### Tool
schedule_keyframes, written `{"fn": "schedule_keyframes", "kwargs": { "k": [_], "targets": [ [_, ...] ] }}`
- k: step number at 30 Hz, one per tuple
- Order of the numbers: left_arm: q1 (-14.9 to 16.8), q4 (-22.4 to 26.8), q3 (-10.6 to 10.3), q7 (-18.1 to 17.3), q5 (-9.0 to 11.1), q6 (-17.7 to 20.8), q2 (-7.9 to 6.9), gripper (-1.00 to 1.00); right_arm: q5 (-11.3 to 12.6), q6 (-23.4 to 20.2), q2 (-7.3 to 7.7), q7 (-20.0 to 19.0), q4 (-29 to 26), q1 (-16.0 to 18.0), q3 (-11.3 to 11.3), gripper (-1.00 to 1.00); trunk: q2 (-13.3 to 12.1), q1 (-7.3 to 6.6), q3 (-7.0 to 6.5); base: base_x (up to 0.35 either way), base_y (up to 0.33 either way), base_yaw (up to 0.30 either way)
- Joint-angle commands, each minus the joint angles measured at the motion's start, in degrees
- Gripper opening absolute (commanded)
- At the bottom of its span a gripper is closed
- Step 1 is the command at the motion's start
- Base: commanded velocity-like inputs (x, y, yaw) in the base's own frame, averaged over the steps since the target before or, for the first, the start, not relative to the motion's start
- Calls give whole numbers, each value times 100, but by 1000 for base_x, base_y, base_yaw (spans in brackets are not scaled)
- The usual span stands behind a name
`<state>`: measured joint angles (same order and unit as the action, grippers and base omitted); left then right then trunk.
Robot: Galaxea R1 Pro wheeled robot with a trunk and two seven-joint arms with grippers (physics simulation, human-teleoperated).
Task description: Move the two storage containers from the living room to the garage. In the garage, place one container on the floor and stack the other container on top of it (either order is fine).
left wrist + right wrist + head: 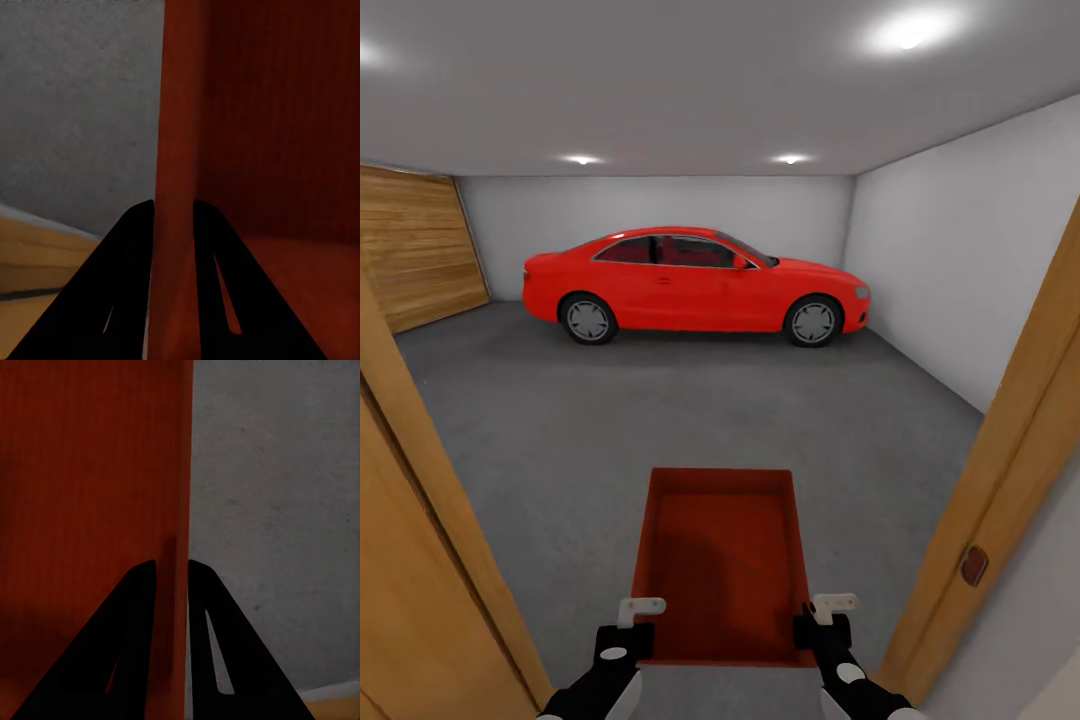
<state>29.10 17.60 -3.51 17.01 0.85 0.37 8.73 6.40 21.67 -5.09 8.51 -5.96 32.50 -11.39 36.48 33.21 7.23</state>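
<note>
Directly ahead of the robot, an orange-red rectangular open-topped storage container [722, 560] with thin ribbed walls was carried between both arms, above the rough dark grey concrete floor [560, 430] of the garage. The left gripper [635, 622] was closed on its left wall [174, 225], the right gripper [822, 618] on its right wall [172, 585]. Wooden door frames [1000, 480] flanked the container. Well beyond it stood a red car [695, 285], beside wooden plank doors [415, 245].

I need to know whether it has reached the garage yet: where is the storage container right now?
In the head view the storage container is low and central, held between the left tool and right tool in the garage doorway, over grey concrete floor, with the red car well beyond.
</note>
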Motion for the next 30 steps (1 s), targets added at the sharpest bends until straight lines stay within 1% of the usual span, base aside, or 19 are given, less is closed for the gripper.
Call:
{"fn": "schedule_keyframes", "kwargs": {
  "k": [1, 30],
  "targets": [
    [0, -21, -59, 69, 65, 13, -36, -100, 2, 565, 0, 19, -11, 11, 58, -100, 8, 4, 10, 284, 0, 0],
    [0, -3, -63, 30, 47, 16, -38, -100, 2, 565, 0, 19, -11, 11, 58, -100, 8, 4, 10, 320, 0, 0]
  ]
}}
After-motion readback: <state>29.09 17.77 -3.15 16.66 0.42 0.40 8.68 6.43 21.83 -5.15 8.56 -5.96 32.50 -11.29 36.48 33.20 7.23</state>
